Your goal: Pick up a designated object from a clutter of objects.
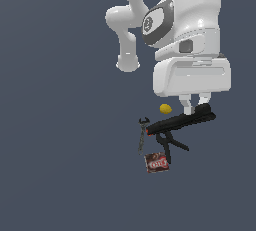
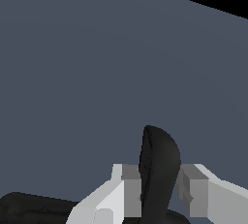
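In the exterior view we see our gripper (image 1: pixel 196 109) standing over the end of a black spring clamp (image 1: pixel 182 121), fingers straddling its handle toward the exterior view's right. That clamp lies long and slightly tilted, its small orange-red tip (image 1: pixel 149 130) pointing to the exterior view's left. We judge it stiff and fairly light, with smooth hard handles that could pivot in a narrow pinch taken so far from its middle, so it may swing or droop on lifting. Below it, the twin black clamp (image 1: pixel 169 145) splays its handles and looks to touch or overlap ours, so it may drag along. A thin grey wrench (image 1: pixel 143 134) lies just beside the tip, a brown-red packet (image 1: pixel 156 163) sits near below, and a yellow ball (image 1: pixel 165 108) rests just beside the fingers. The dark floor (image 1: pixel 60 165) is open all around; straight up is the free way out.

In the wrist view the handle (image 2: pixel 159 169) stands between the two finger pads (image 2: pixel 131 189), which appear pressed against both its sides, so we judge the gripper clenched on the clamp. Whether it has left the floor we cannot tell.
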{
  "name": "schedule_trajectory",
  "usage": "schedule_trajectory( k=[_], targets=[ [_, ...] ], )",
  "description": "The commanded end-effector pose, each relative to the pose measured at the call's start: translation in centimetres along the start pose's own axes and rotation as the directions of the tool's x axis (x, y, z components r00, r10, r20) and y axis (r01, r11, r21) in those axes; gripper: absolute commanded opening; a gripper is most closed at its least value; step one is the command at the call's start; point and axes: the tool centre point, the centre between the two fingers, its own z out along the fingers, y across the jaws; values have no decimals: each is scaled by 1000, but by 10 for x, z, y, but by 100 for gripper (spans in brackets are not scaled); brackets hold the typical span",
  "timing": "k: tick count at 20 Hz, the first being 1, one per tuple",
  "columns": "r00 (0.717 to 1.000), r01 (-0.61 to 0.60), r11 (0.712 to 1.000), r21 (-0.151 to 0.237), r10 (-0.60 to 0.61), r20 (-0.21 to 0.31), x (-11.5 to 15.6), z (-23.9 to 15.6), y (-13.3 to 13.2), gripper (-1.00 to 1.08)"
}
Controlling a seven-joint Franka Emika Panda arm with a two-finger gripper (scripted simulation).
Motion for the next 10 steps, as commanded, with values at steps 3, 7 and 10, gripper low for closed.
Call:
schedule_trajectory(
  k=[3,7,10],
  targets=[
    [997,2,1000,-13,-3,-73,18,-22,-1,-100],
    [993,4,1000,-22,-7,-117,28,-36,-2,-100],
    [989,5,1000,-28,-9,-144,34,-44,-3,-100]
  ],
)
